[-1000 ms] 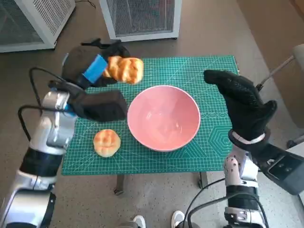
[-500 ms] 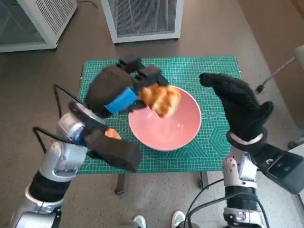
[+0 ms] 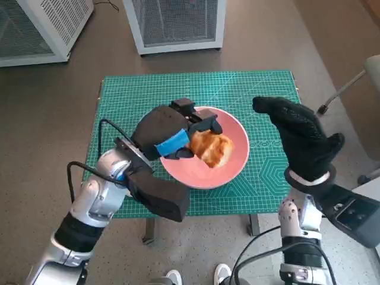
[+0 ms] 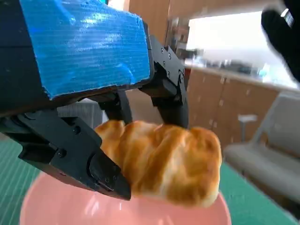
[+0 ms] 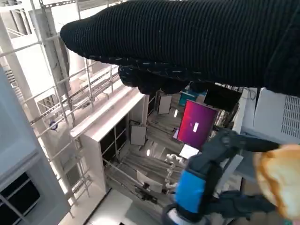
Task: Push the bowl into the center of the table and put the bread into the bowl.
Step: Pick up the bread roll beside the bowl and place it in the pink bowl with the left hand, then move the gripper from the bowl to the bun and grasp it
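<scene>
Compared with half a second ago, the left hand (image 3: 169, 135) has lowered the bread (image 3: 212, 147) from the far-left rim of the pink bowl (image 3: 234, 169) to just above its hollow, its fingers (image 4: 105, 172) clamped on the loaf, so in my judgement only the release remains. The bowl sits about mid-way on the green-matted desk (image 3: 130, 95); whether the bread touches the bowl's floor cannot be told, and nothing else shows inside. The right hand (image 3: 303, 139) hovers just right of the bowl, fingers apart and holding nothing.
</scene>
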`<state>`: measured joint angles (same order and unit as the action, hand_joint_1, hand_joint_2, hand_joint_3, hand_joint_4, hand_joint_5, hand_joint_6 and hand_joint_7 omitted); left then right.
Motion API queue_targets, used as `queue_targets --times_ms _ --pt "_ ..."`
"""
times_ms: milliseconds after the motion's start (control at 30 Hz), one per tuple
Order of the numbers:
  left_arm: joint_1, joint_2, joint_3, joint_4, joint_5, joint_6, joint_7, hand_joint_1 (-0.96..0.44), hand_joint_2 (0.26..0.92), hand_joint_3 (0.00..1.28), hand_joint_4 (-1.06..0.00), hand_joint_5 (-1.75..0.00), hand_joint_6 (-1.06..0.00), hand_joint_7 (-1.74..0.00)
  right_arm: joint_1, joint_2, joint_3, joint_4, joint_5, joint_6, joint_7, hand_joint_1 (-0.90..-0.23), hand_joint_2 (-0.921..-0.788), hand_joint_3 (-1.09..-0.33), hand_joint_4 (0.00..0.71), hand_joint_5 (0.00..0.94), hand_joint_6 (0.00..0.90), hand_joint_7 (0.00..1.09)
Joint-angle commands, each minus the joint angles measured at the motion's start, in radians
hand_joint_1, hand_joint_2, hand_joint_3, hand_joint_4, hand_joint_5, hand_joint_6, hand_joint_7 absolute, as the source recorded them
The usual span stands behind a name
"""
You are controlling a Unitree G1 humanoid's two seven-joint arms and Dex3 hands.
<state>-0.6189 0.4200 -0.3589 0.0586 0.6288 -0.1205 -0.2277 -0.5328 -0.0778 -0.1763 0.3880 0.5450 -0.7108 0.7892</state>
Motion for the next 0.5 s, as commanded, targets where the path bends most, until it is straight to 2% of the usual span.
queue_targets --times_ms 33,233,500 --pt "0.022 0.015 -0.014 -0.036 0.04 0.038 -0.053 -0.17 0.816 0.04 -0.23 -0.1 -0.24 -0.25 0.023 -0.008 -0.007 0.0 -0.001 0.01 0.005 -0.562 -0.921 -0.572 0.321 0.0 0.026 0.66" --pt "0.04 0.033 -0.003 -0.089 0.069 0.055 -0.083 -0.41 0.818 0.02 -0.15 -0.01 -0.21 -0.15 0.024 -0.005 -0.006 0.001 -0.007 0.005 0.001 -0.562 -0.921 -0.57 0.322 0.001 0.028 0.66" --pt "0.083 0.049 0.053 -0.189 0.009 0.115 -0.176 -0.45 0.819 0.01 -0.08 0.0 -0.19 -0.11 0.028 0.003 0.0 -0.002 -0.028 -0.004 -0.017 -0.563 -0.921 -0.58 0.321 0.0 0.028 0.65"
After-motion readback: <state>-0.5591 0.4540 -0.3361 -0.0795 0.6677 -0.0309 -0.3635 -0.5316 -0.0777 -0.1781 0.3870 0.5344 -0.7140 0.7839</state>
